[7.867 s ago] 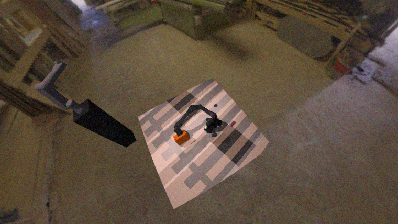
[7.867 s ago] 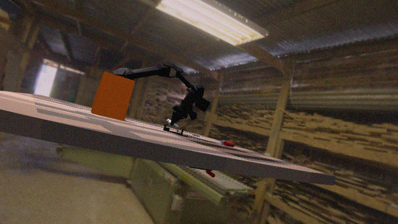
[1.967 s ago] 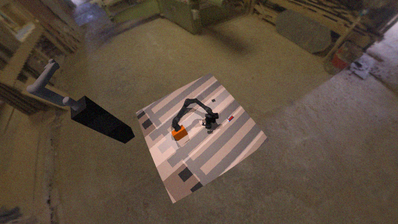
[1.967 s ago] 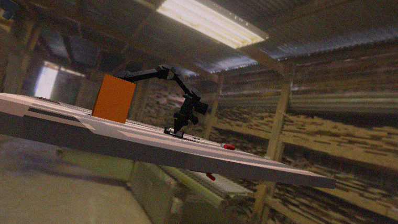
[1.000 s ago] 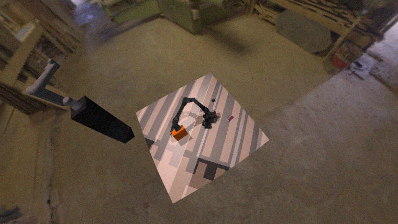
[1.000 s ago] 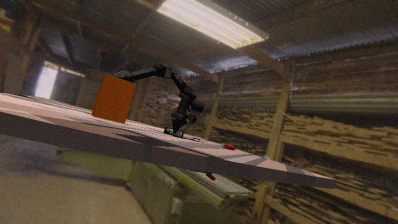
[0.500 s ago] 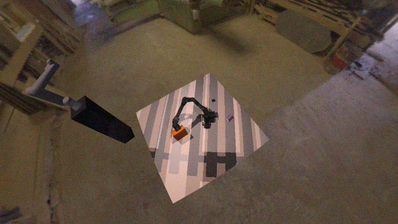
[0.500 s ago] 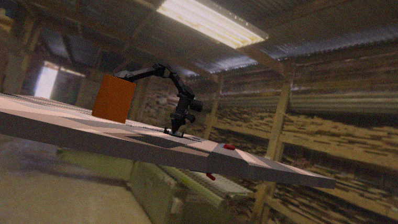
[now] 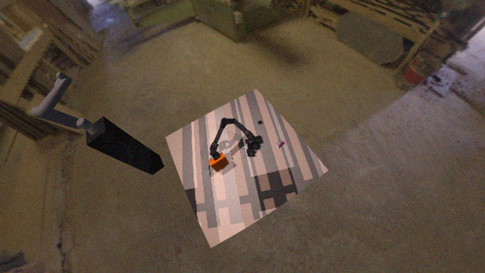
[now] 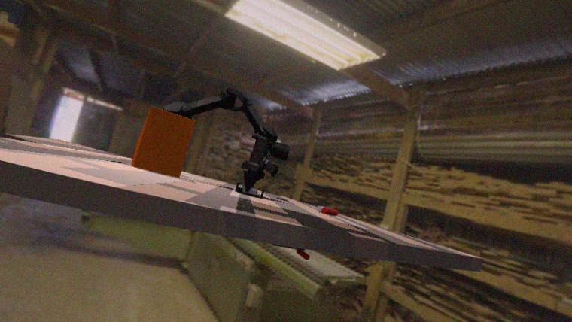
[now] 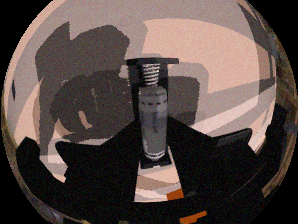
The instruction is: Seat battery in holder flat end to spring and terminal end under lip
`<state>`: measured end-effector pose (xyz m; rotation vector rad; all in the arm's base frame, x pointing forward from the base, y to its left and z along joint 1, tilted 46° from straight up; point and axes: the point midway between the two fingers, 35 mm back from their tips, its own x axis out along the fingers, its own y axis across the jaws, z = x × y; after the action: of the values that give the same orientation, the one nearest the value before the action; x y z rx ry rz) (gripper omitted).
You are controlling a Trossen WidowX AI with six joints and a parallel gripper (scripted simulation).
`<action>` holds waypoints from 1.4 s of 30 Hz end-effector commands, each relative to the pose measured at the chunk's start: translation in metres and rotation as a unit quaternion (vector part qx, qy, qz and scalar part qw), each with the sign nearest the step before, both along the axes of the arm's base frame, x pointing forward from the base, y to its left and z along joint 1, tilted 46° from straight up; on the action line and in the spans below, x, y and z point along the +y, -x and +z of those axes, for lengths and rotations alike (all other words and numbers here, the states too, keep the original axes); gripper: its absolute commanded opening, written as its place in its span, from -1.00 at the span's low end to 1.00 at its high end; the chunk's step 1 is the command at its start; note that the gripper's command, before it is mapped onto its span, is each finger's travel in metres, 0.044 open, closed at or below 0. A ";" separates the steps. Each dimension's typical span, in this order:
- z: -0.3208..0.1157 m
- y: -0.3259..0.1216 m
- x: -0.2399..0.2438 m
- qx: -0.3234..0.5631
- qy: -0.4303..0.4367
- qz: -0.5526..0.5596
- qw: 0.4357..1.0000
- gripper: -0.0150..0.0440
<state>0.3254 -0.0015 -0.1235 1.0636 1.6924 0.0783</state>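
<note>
Gripper (image 11: 152,163) pinches the battery (image 11: 152,123) mid-barrel; looks light, stiff, slick, could roll; spring (image 11: 152,74) at 12 o'clock.

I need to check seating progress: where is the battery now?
Wrist view: the battery is mid-frame in the gripper, pointing at the spring just beyond it.

Battery (image 11: 152,123) — smooth grey metallic casing with a soft sheen, lighter bands near its ends. Spring (image 11: 152,74) — bright coiled wire, glossy. Holder (image 10: 248,190) — matt black, plastic-looking. Gripper (image 11: 153,163) — dull black, unreflective. Table (image 9: 230,210) — flat matt surface in pink and grey blocks. Orange base block (image 10: 162,141), at 9 o'clock of the arm — plain, matt.
</note>
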 end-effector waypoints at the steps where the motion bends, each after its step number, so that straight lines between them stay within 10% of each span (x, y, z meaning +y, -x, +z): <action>1: 0.001 0.000 0.001 0.002 0.000 -0.001 1.000 -0.23; 10: 0.001 0.000 0.001 0.002 0.000 -0.001 1.000 0.12; 23: 0.011 0.001 -0.010 -0.001 0.000 0.001 1.000 0.12; 33: 0.063 0.005 -0.063 0.000 0.002 0.001 1.000 1.00; 42: 0.062 0.005 -0.064 0.000 0.002 0.001 1.000 1.00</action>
<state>0.3214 -0.0635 -0.0623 1.0692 1.6892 0.0734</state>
